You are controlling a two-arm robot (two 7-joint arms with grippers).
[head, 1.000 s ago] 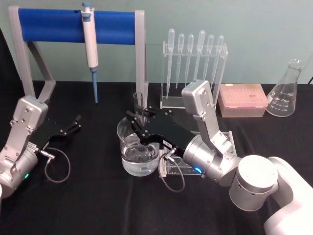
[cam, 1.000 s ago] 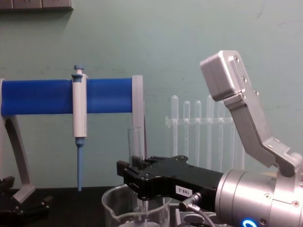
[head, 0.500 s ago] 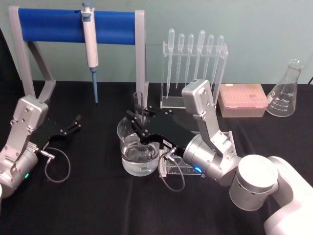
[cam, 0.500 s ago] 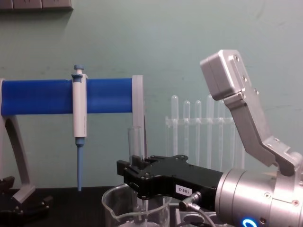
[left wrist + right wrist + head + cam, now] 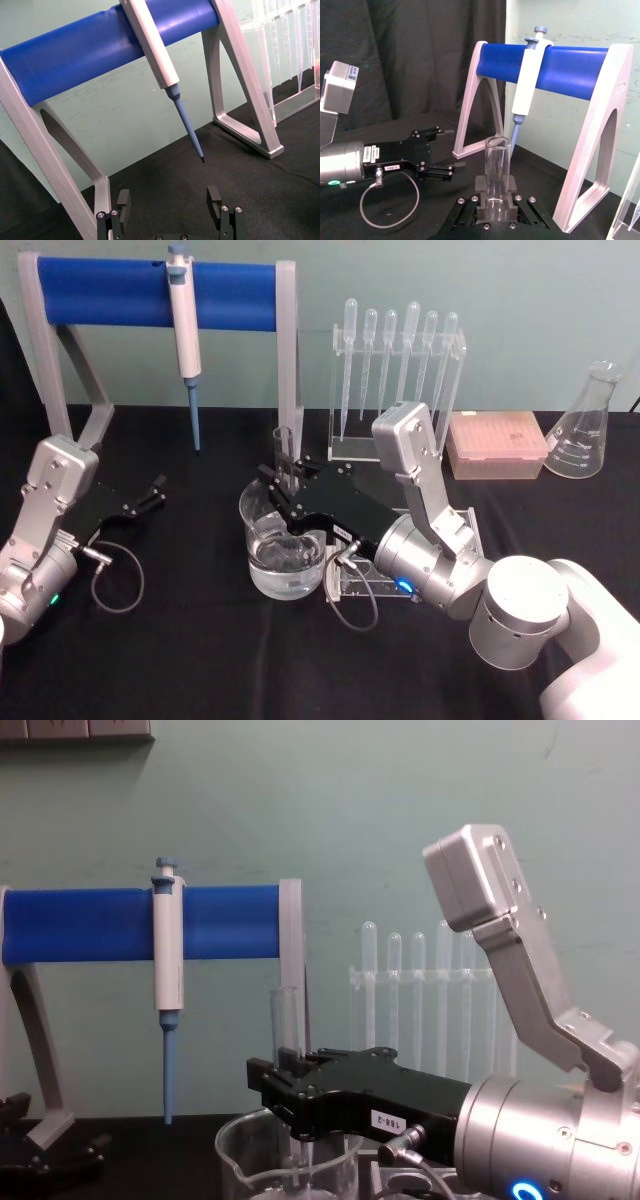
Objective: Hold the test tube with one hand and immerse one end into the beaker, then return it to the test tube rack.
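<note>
Glass test tube [image 5: 283,448], gripped upright by the right pincer [image 5: 285,492] at mid-frame, stays dipped in the beaker [image 5: 262,572], unmoved, so the return trip seems next; left pincer [image 5: 155,493] idles wide, mid-left.

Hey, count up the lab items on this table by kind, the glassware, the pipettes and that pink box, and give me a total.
Test tube, in the right gripper, over the beaker: 1
Beaker: 1
Conical flask: 1
Plastic bulb pipettes: 6
Micropipette: 1
Pink box: 1
Total: 11
</note>
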